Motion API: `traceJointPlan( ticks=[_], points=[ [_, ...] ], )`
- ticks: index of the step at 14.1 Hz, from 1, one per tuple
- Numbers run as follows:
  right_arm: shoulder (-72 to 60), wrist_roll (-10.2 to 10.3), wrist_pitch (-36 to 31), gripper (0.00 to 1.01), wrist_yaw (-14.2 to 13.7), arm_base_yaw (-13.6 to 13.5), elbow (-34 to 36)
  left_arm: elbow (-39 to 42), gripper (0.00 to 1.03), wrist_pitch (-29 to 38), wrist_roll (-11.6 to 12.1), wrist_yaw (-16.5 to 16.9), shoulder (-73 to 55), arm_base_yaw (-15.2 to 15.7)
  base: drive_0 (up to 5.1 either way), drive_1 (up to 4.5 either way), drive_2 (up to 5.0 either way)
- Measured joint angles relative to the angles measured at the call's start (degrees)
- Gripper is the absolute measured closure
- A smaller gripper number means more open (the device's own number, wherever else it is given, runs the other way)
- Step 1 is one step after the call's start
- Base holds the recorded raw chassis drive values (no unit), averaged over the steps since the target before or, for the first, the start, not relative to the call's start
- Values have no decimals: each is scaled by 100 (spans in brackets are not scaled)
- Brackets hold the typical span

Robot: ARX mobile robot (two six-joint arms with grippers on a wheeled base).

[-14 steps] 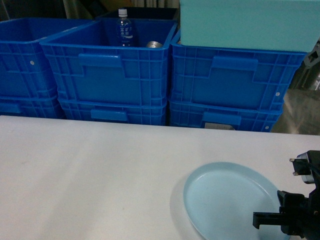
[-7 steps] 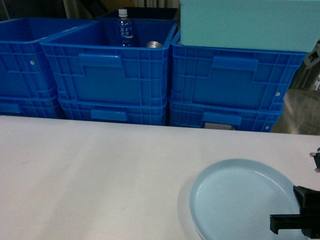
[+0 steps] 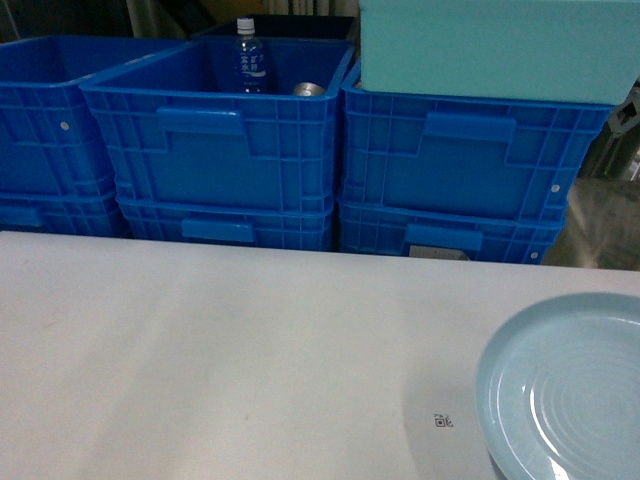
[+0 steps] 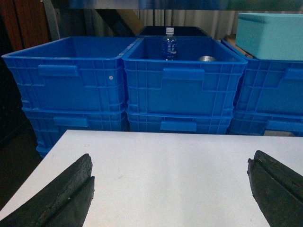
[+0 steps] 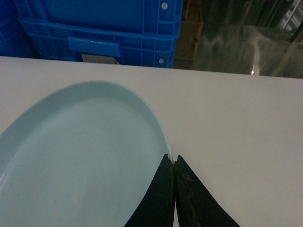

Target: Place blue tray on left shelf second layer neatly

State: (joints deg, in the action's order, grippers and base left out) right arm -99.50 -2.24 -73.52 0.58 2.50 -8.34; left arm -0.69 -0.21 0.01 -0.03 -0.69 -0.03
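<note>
The blue tray (image 3: 570,390) is a pale blue round dish at the lower right of the head view, cut off by the frame edge and looking raised off the white table (image 3: 220,350). In the right wrist view the tray (image 5: 80,156) fills the left half. My right gripper (image 5: 172,158) is shut on its near right rim, one finger over the dish and one outside it. This gripper is out of the head view. My left gripper (image 4: 170,163) hangs open over bare table, holding nothing. The left shelf cannot be made out.
Stacked dark-blue crates (image 3: 220,150) line the far side of the table. One holds a water bottle (image 3: 248,55) and a can (image 3: 308,89). A teal box (image 3: 495,45) sits on the right crate stack. A small printed mark (image 3: 443,420) lies on the table beside the tray.
The tray has moved right and come nearer the head camera, uncovering a small mark on the table. The right gripper, seen at the tray's near edge before, has left the head view.
</note>
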Motion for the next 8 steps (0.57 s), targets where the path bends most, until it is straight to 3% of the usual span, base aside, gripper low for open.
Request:
traceJointPlan(
  ticks=[5, 8],
  points=[
    [1770, -35, 83, 99, 446, 398, 278, 0, 5, 0, 0, 0, 0, 0, 0, 0, 0],
    [2800, -33, 704, 99, 647, 483, 485, 0, 5, 0, 0, 0, 0, 0, 0, 0, 0]
  ],
)
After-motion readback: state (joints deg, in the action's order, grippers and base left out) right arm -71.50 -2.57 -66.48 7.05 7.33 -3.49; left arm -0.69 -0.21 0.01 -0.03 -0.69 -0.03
